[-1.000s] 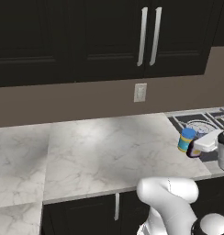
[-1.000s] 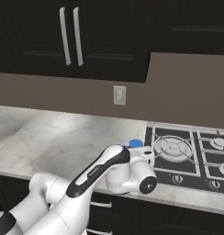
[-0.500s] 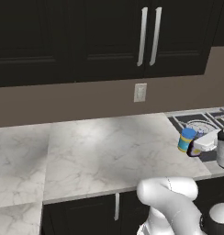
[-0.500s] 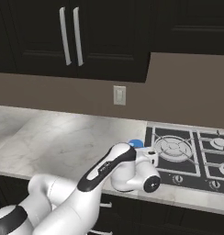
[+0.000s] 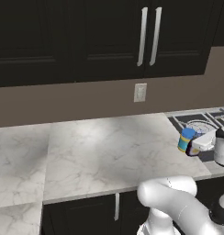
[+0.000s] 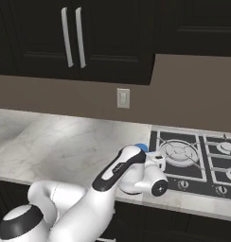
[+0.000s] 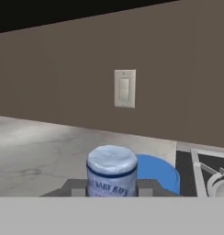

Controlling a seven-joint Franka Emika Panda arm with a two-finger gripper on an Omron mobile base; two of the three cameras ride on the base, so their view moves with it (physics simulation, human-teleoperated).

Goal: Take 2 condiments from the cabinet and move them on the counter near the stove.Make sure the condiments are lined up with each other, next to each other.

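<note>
Hand view: a small bottle with a pale blue top sits right between the two dark fingers, which are closed on its sides. Just behind it is the blue lid of the jar. In the left base view the jar stands on the white marbled worktop, near its right end, and the dark little bottle is just beside it, under the white hand. The gripper hangs low over that spot. In the right base view the arm bends across the worktop and covers most of the jar, so just a bit of blue lid peeks out.

The stove is right next to both things, with its silver burners and small knobs. The cabinet above has its doors shut. A light switch is on the brown wall.

It looks like the jar is already put down and the bottle is the second one, now being set next to it. I cannot tell if the bottle touches the worktop yet. Next, the hand should rest the bottle flat beside the jar, let go gently, and lift away without knocking either one.
</note>
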